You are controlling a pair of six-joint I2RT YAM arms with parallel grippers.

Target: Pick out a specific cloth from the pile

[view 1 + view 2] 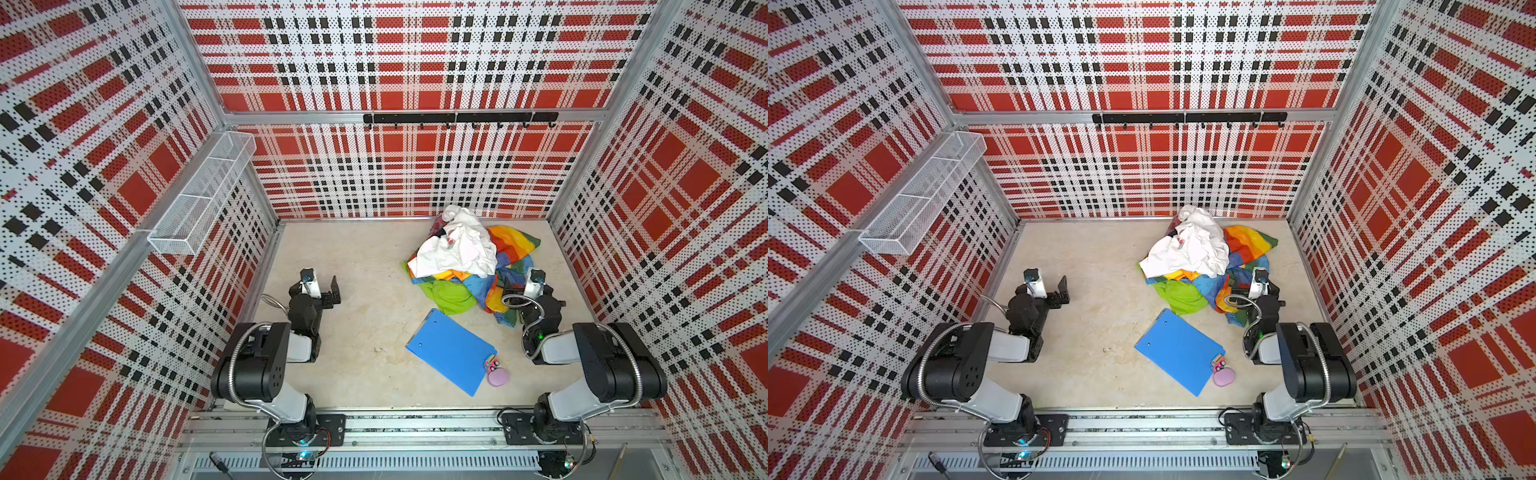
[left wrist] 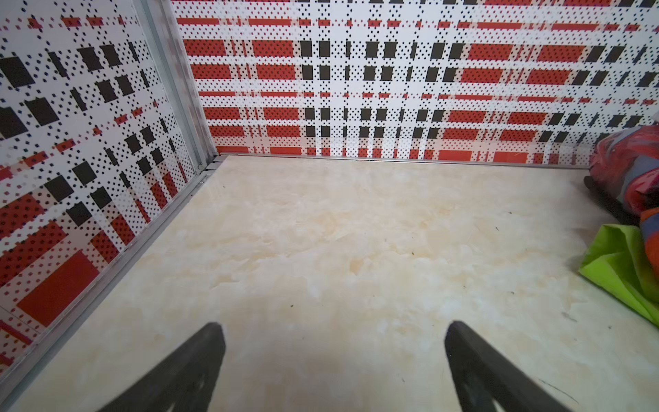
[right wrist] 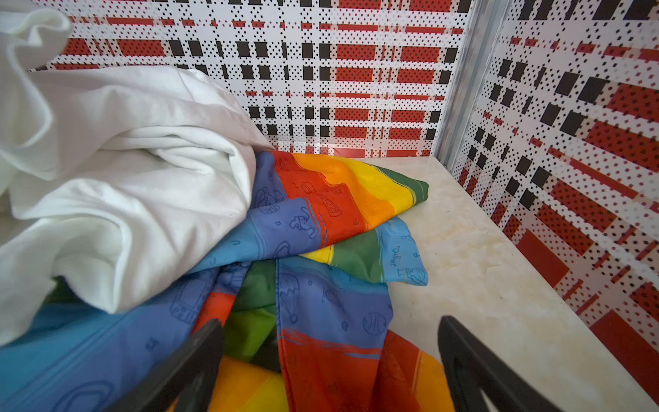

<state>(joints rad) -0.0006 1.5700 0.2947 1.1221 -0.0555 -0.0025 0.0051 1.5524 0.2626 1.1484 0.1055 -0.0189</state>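
Little of the cloth (image 2: 629, 162) shows. It is a crumpled fold of glossy red, blue and grey print with a black hem lying on the table (image 2: 356, 232). It is wedged at the back of the pile (image 1: 465, 266), close to the rear wall, and is mostly buried. In both top views it is only a dark, red-flecked scrap (image 1: 436, 227) peeking out beside the white shirt (image 1: 457, 247).

That shirt is soft, matte and thickly creased, and it lies heaped on top. Under it spreads the rainbow patchwork cloth (image 3: 321, 214), thin and smooth, with faint line doodles printed across its colour blocks. A bright green cloth (image 1: 451, 296) bulges from the near edge.

The right gripper (image 3: 330, 323) hangs over the rainbow fabric's near folds, its black fingers spread wide and holding nothing. The left gripper (image 2: 333, 331) is well apart from the heap above bare, marbled beige tabletop, equally wide and empty.

Nearer the arms lies a flat, rigid blue clipboard (image 1: 451, 351).
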